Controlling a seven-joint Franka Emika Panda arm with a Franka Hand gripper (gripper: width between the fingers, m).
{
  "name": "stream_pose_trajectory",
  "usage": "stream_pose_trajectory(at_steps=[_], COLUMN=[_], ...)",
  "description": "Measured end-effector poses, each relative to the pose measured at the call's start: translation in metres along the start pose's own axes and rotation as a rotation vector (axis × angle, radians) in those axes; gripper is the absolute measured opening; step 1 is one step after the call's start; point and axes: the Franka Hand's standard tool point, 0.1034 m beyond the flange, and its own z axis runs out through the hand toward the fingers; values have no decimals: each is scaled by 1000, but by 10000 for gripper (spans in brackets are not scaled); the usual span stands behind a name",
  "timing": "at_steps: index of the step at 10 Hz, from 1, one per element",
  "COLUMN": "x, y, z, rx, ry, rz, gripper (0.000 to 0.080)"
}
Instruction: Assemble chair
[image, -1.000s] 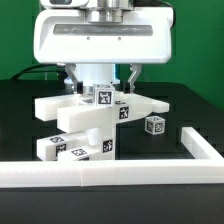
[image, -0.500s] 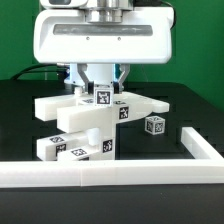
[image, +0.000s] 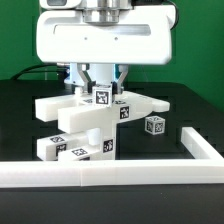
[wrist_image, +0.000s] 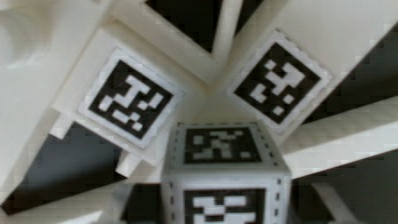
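Exterior view, gripper (image: 100, 82): it reaches straight down at the middle of the scene, its fingers drawn in on either side of a small tagged block (image: 101, 96), so it seems clenched on that block.
Exterior view, chair (image: 88, 120): a part-built white stack sits mid-table, with flat panels spreading to the exterior view's left and right and a blocky leg (image: 78, 146) lying at its near foot.
Exterior view, loose cube (image: 154, 126): it rests on the table just to the right of the stack.
Exterior view, border frame (image: 110, 170): it runs along the near edge.
Exterior view, likely reason: the block is probably held upright for seating into the panels.
Wrist view, block (wrist_image: 221, 150): it stands between two tagged panels (wrist_image: 125, 95); the fingers show at the bottom edge, on either side of it.
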Motion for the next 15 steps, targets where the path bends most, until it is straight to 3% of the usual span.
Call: stream_pose_trajectory(at_steps=[7,13,15], x=[0,-2,-1], y=[-1,-5,-4], z=[0,0,0], rx=[2,18,34], ry=[0,-11,-25], rz=[372,793,975], gripper=[287,287,287])
